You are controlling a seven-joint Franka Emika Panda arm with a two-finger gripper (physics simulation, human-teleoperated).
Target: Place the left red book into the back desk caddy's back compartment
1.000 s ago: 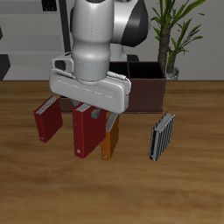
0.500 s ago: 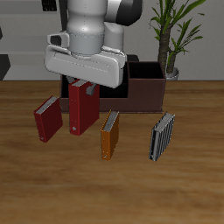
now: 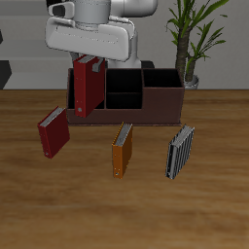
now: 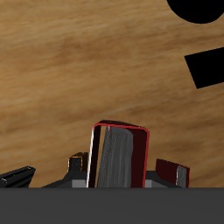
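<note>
On the bench (image 3: 29, 209), going left to right in the exterior view: a crimson book (image 3: 53, 132) stands tilted toward the back edge. Just past it the red book (image 3: 88, 85) hangs upright in the air, clear of the bench, in front of one end of the caddy (image 3: 146, 109) and partly covering it. The gripper (image 3: 89, 60) comes down on the book's top edge; its jaws are pinching the book. In the wrist view the book (image 4: 120, 156) shows its page edges between two dark fingers (image 4: 170, 171), with bare wood grain behind. The caddy sits by the back edge, its back compartment (image 3: 124, 82) at the left end. An orange book (image 3: 122, 149) stands nearer the front edge, then a grey book (image 3: 179, 152). A potted plant (image 3: 191, 39) stands behind the caddy's far end.
</note>
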